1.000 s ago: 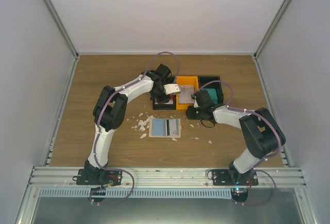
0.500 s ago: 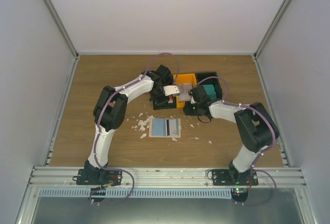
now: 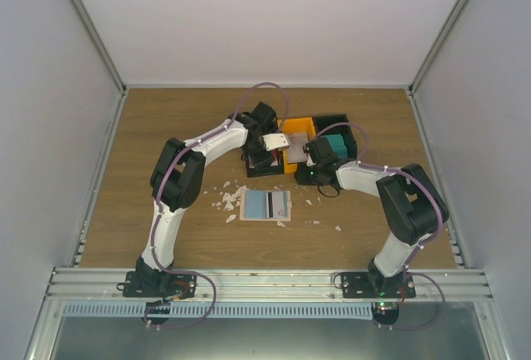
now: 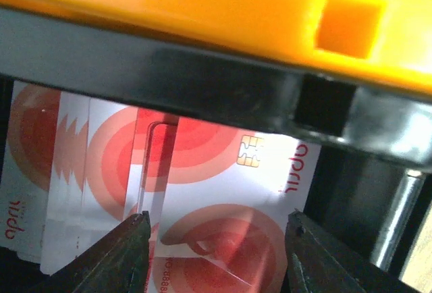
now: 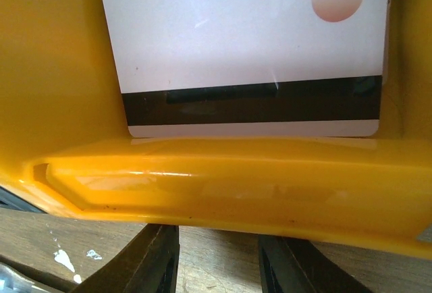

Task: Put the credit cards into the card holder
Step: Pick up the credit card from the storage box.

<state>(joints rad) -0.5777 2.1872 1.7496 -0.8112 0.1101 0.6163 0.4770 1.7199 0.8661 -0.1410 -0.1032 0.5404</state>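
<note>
Several red-and-white credit cards [image 4: 223,192] lie fanned in the left black bin [image 3: 264,169]. My left gripper [image 4: 217,229] hangs open just over them, its fingertips either side of the top card, touching nothing that I can see. A pale credit card with a dark stripe [image 5: 250,57] rests in the orange bin [image 5: 223,178]. My right gripper [image 5: 216,266] is open at that bin's near wall, with bare wood between its fingers. Teal credit cards [image 3: 336,144] fill the right black bin. The card holder [image 3: 265,205] lies open on the table in front of the bins.
The three bins stand joined in a row at mid-table. White scraps [image 3: 226,198] litter the wood left of the card holder, with a few more [image 3: 338,229] to its right. Grey walls close in the table on three sides.
My left gripper's jaws have spread apart over the red-and-white cards. The right arm has swung in toward the orange bin and now holds still there.
</note>
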